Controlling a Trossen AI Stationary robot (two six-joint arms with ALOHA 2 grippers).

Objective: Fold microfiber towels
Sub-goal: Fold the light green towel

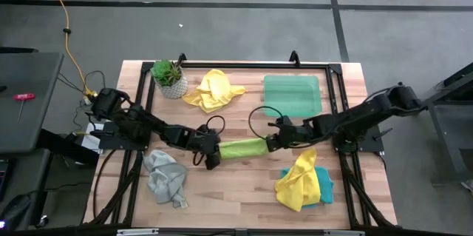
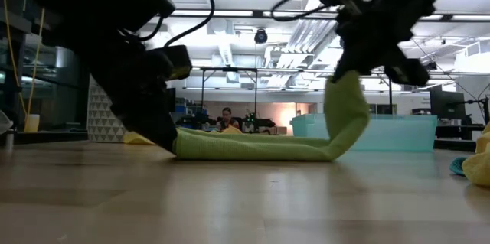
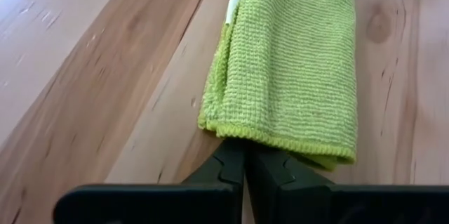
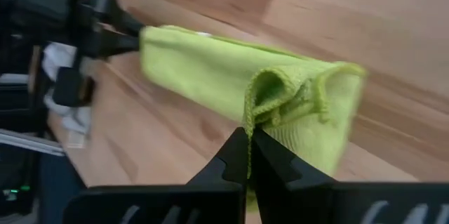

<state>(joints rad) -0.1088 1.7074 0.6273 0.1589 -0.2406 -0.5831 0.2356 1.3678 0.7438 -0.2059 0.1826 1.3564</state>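
Just below the green tray (image 1: 292, 95), my left gripper (image 1: 214, 149) pins one end of the lime towel (image 1: 242, 148) to the table (image 1: 236, 184) while my right gripper (image 1: 272, 143), clenched, lifts the other end to fold it over.

Lime towel (image 3: 295, 62): far end cut off by the left wrist picture's edge; near hem hides the fingertips of the left gripper (image 3: 245, 155).
Right gripper (image 4: 249, 147): fingertips buried in the towel's bunched end.
Teal towel (image 1: 323, 184): mostly hidden under the yellow towel (image 1: 298, 179).
Yellow towel, low view (image 2: 481, 160): cut off at the right edge.
Person (image 2: 227, 118): far off, too small to make out.
Grey towel (image 4: 66, 90): blurred, partly behind the left arm.
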